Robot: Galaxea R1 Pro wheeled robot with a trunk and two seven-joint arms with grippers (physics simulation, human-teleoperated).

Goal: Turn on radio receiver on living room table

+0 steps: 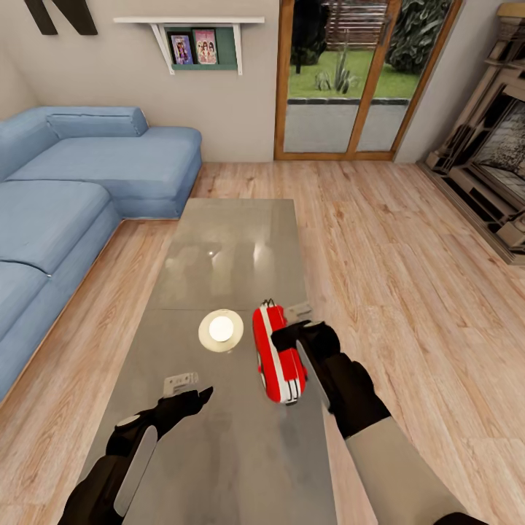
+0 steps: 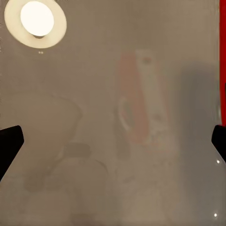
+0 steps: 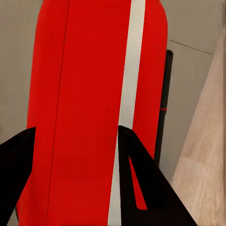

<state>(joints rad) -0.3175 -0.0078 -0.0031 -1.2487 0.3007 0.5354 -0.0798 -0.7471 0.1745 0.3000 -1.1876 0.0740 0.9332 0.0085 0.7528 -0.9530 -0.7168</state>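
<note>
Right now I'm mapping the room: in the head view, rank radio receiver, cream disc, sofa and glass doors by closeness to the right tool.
1. radio receiver, under the right tool.
2. cream disc, beside it.
3. sofa, left side.
4. glass doors, far wall.

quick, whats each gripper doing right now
Left gripper: open, empty, over the table.
Right gripper: at the radio receiver, fingers over its red side; whether it grips cannot be told.

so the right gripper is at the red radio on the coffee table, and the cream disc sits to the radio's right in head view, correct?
Wrong side. In the head view the cream disc lies to the left of the red radio on the coffee table. The right gripper is indeed at the radio.
</note>
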